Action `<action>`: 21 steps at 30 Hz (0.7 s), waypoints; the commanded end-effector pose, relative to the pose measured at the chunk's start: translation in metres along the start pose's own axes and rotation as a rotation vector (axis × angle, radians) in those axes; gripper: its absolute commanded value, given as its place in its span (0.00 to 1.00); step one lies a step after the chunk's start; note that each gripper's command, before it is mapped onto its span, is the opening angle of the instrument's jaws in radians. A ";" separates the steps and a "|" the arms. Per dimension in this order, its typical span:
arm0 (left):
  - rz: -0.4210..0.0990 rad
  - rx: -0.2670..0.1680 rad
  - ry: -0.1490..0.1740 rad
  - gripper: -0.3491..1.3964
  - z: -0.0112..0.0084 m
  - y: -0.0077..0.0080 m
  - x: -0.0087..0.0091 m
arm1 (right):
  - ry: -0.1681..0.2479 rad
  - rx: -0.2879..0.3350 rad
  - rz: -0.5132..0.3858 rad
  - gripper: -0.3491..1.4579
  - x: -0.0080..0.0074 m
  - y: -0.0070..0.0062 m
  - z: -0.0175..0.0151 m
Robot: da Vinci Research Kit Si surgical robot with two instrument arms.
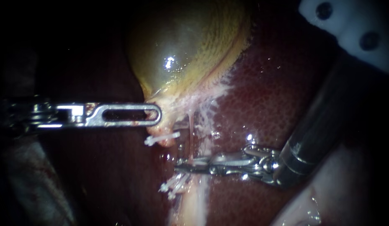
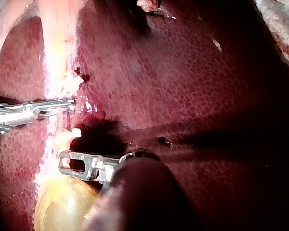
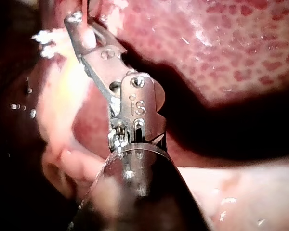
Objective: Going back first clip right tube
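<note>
The yellow-green gallbladder (image 1: 181, 54) lies on the dark red liver (image 1: 278, 96). My left instrument (image 1: 157, 115) comes in level, its slotted jaws shut on the gallbladder's neck; in the left wrist view its tip (image 2: 65, 161) sits just beside the gallbladder (image 2: 62, 202). A white clip (image 1: 161, 138) sits on the stump under the neck, and more white clip material (image 1: 174, 186) lies lower on the pale band (image 1: 194, 201). A thin tube (image 1: 190, 125) runs down from the neck. My right instrument (image 1: 184, 165) reaches across between the clips, its slim jaws slightly open astride pale tissue (image 3: 89, 41).
A white plastic part with dark holes (image 1: 349, 25) fills the upper right corner above the right instrument's dark shaft (image 1: 320, 121). Pale fatty tissue (image 1: 303, 209) lies at the lower right. The left side is dark.
</note>
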 end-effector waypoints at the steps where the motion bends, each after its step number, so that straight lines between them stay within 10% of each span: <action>1: 0.000 0.000 0.000 0.00 0.0000 0.0000 0.0000 | 0.000 0.000 0.000 0.02 0.0000 0.0000 0.0000; 15: 0.000 0.000 0.000 0.00 0.0000 0.0000 0.0000 | -0.001 0.001 -0.001 0.02 0.0000 0.0000 0.0000; 21: 0.000 0.000 0.000 0.00 0.0000 0.0000 0.0000 | -0.002 0.002 -0.007 0.23 -0.0001 -0.0003 -0.0001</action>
